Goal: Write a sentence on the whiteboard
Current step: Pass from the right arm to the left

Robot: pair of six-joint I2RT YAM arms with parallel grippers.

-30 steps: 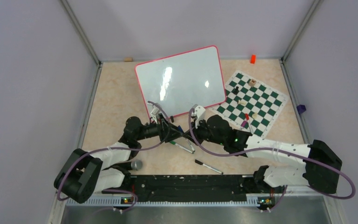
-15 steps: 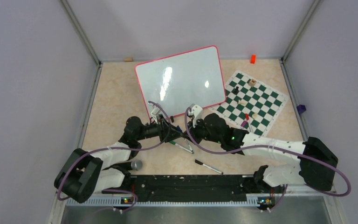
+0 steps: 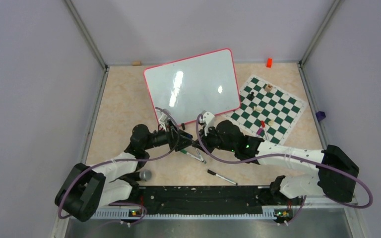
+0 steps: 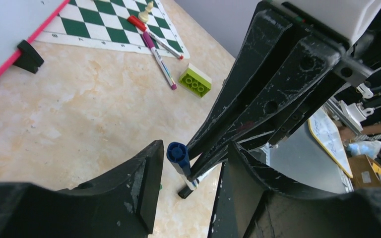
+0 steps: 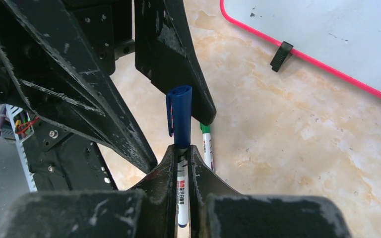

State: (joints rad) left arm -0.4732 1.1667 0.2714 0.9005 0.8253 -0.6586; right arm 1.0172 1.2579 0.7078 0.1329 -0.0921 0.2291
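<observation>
Just one whiteboard (image 3: 193,84), one chess mat (image 3: 270,109).

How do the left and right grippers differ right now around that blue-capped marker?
The right gripper is shut on the blue-capped marker, pinching its white barrel just below the cap. The left gripper is open, its fingers set wider than the cap, one on either side. The right gripper carries the marker, while the left gripper holds nothing. Shared: they face each other tip to tip, just in front of the whiteboard.

right gripper (image 3: 194,143) and marker (image 5: 178,111) shifted left, left gripper (image 4: 193,154) wider
</observation>
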